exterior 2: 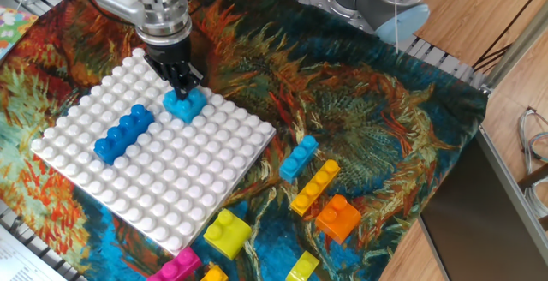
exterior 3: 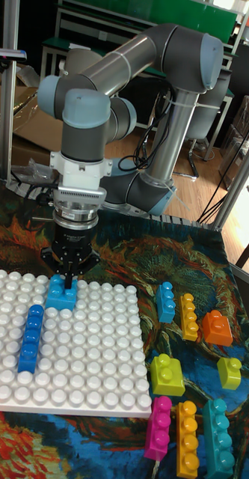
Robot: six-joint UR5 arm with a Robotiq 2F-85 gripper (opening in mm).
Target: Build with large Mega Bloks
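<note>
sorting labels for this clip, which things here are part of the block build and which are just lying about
Part of the job:
- light blue brick on the baseplate, gripper on it
- dark blue brick
- white baseplate
- loose bricks: blue, long orange, short orange, yellow-green, pink

Lying about:
- patterned cloth
- cables
</note>
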